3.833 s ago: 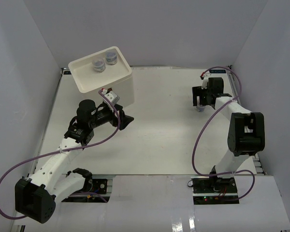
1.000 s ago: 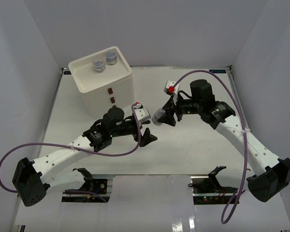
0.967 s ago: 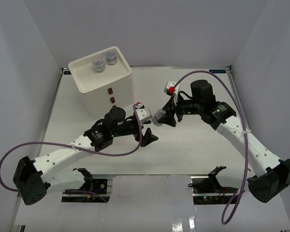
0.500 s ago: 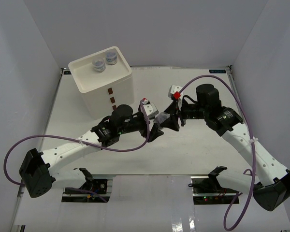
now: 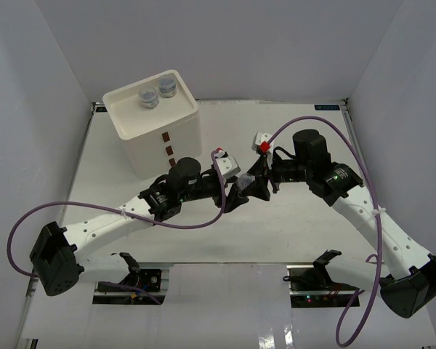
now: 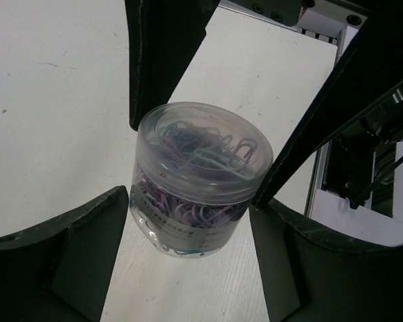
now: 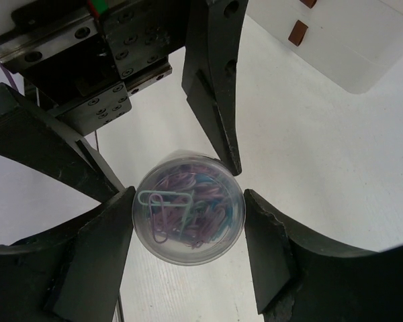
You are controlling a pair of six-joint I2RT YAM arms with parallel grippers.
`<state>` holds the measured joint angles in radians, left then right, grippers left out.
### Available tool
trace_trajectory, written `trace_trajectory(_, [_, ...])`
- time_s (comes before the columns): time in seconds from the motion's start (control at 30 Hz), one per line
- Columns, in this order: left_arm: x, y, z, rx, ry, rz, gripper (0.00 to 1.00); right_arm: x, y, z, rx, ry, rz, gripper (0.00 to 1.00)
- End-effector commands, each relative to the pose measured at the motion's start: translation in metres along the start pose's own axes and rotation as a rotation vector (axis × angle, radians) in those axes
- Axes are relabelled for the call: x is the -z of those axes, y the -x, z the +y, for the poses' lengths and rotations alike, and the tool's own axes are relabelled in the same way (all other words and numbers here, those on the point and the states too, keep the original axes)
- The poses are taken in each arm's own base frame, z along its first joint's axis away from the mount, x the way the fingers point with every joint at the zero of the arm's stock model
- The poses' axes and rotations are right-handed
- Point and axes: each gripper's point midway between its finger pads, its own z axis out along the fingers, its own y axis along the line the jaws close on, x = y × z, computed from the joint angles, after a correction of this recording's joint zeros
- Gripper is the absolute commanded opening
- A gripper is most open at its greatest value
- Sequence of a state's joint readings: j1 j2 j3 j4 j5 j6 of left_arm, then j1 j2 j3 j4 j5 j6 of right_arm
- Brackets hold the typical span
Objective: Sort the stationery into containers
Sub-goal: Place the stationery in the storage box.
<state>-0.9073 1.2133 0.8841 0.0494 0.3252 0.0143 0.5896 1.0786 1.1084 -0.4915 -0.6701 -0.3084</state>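
My two pincers meet above the table [image 5: 291, 138], in front of the white drawer unit [image 5: 183, 131] and just off its right front corner. Between them hangs a clear round jar of paper clips [image 6: 198, 157], clear of the table, with purple and pale blue clips showing through its lid. My right gripper [image 7: 188, 193] is clamped on it, with a finger pressed against the jar's wall on either side. My left gripper [image 6: 189, 198] reaches in from the drawer unit's side, its fingers set crosswise to my right ones. They flank the same jar and lie close against its wall, but I cannot tell whether they press it or only stand beside it.

Farther back, the drawer unit shows three small brown handles [image 5: 170, 150] down the face turned toward the jar. On its shallow tray top, near the far edge, two more clear jars [image 5: 148, 99] with bluish contents stand just beside each other
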Motion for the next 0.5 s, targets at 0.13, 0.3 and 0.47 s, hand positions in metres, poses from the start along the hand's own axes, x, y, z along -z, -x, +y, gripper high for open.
trace_trajectory(0.13, [-0.0035, 0.0195, -0.0169, -0.025, -0.078, -0.068, 0.72, 0.0040, 0.0202, 0.0123, 0.058, 0.052, -0.077, 0.44])
trace_trajectory(0.3, [-0.0006, 0.0177, -0.0181, -0.031, -0.079, -0.085, 0.59, 0.0048, 0.0208, 0.0144, 0.056, 0.056, -0.085, 0.44])
trace_trajectory(0.47, [0.0047, 0.0121, -0.0184, -0.040, -0.071, -0.101, 0.44, 0.0041, 0.0201, 0.0146, 0.050, 0.056, -0.087, 0.45])
